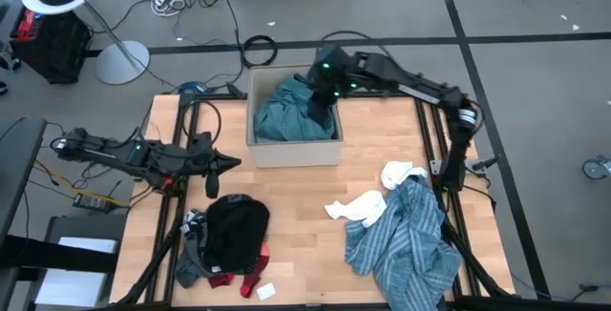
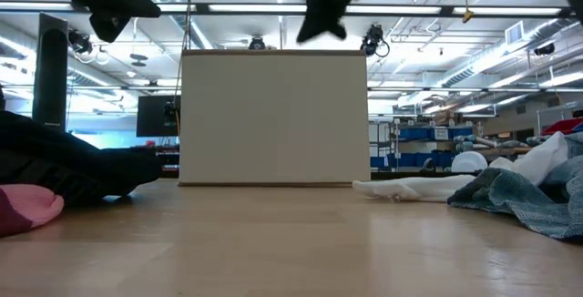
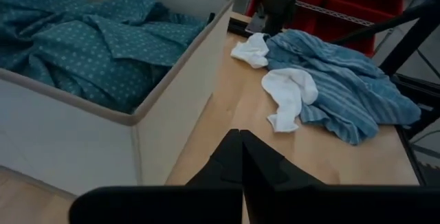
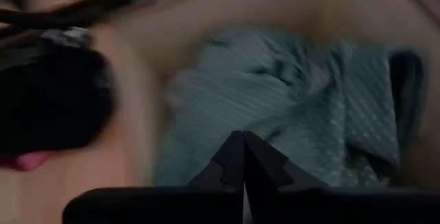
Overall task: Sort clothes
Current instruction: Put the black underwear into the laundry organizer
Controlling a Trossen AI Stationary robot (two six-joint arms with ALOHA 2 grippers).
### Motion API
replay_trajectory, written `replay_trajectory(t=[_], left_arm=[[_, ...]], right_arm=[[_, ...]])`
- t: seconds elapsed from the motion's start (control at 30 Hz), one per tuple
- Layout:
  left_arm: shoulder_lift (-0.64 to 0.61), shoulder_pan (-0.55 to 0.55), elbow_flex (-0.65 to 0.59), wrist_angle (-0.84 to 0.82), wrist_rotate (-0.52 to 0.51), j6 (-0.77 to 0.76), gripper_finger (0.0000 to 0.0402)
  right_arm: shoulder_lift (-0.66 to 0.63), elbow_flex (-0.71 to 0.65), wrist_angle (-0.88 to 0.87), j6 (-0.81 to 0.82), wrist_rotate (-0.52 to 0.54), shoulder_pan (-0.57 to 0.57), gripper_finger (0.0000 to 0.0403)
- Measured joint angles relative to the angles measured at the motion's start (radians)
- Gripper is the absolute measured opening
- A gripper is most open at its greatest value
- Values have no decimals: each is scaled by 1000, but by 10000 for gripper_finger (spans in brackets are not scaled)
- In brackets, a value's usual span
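At the table's near edge lie a black garment (image 1: 236, 230) and a striped shirt (image 1: 406, 239) with white pieces (image 1: 368, 206), all soft and limp; pinch a raised fold. Farther back, the left gripper (image 1: 227, 164) hangs pinched together, empty. The right gripper (image 1: 322, 109), also together and empty, hovers over the teal garment (image 1: 291, 115) in the box (image 1: 286, 151).

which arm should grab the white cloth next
Probably the right. The white cloth lies on the right half of the table beside the striped shirt, near that arm's base. The right gripper hangs shut over the box; the left gripper waits shut, farther off.
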Motion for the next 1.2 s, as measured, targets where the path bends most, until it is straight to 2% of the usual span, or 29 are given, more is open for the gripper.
replay_trajectory(t=[0.1,0.2,0.43,0.53,0.7,0.83,0.97,1.1,1.2], left_arm=[[13,-24,0,1,-8,-17,0],[36,-59,0,3,-15,-33,0],[96,-119,0,4,-15,-33,0],[120,-124,0,10,40,-34,1],[166,-123,0,70,55,-34,16],[188,-122,0,86,28,-32,51],[191,-122,0,89,-45,-32,105],[191,-122,0,92,-138,21,152],[191,-122,0,124,-118,-44,167]], right_arm=[[-96,-63,8,-14,19,48,3],[-208,-173,15,7,90,100,1],[-516,-586,142,185,271,256,5],[-641,-760,210,277,327,333,3],[-784,-1012,377,411,416,446,4],[-835,-1173,536,455,454,497,8],[-846,-1285,697,480,462,510,4],[-837,-1332,761,482,461,510,4],[-836,-1341,759,482,449,510,8]])
